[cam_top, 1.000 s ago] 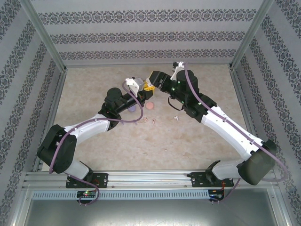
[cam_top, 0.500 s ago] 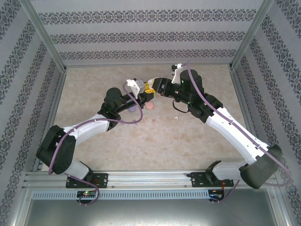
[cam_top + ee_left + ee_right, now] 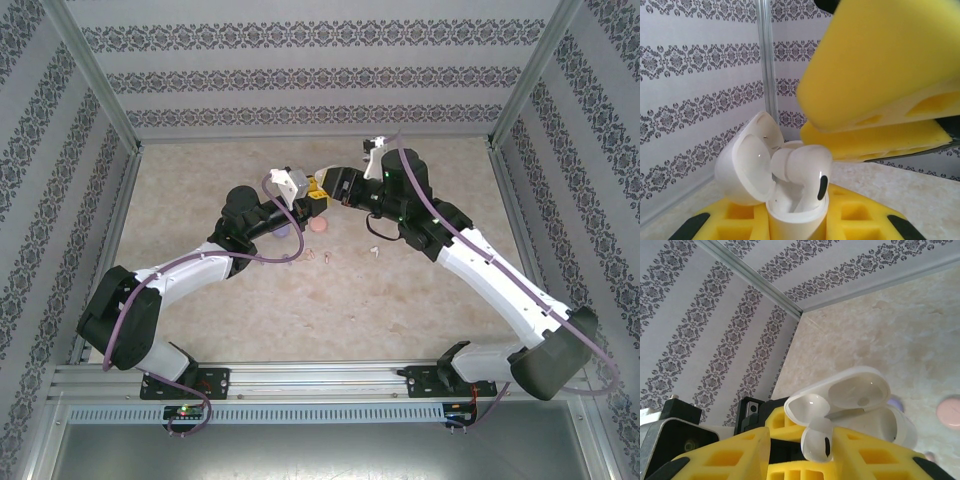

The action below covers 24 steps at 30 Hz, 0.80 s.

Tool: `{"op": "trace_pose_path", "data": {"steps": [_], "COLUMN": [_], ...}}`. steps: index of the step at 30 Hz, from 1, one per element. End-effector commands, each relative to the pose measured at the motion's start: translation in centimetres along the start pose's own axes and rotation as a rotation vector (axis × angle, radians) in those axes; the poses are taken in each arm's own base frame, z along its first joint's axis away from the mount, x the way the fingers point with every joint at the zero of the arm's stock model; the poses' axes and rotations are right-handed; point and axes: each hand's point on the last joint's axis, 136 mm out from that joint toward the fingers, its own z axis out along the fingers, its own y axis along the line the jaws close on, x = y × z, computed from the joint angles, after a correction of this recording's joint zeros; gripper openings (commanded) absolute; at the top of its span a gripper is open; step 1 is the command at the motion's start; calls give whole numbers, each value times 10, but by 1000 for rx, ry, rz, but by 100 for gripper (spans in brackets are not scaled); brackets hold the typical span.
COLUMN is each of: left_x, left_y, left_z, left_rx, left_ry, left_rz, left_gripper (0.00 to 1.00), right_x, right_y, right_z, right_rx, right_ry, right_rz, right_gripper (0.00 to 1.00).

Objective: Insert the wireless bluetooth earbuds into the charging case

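Two claws close together, I see left claw [image 3: 797, 226] pinching open white case [image 3: 746, 167], right claw [image 3: 810, 460] part open beside white earbud [image 3: 817, 440] at its mouth

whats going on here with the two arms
The left gripper holds a white charging case with its lid open. The right gripper is part open beside a white earbud at the mouth of the case. The earbud looks partly in, stem down, and not yet seated.
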Motion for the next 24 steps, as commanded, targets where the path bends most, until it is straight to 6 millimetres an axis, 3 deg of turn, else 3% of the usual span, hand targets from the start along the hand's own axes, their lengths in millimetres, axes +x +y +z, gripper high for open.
{"op": "trace_pose_path", "data": {"steps": [1,8,24], "left_x": [-20,-18,-19], "left_y": [0,2,1], "left_z": [3,5,5], "left_rx": [10,5,12], "left_ry": [-45,-41,-43], "left_rz": [40,39,34], "left_gripper": [0,0,0], "right_x": [1,7,-7], "right_y": [9,14,1], "right_z": [-10,-10,-11], "right_rx": [-29,-48,15], "right_ry": [-5,15,-44], "right_rz": [6,14,-5], "right_gripper": [38,37,38]}}
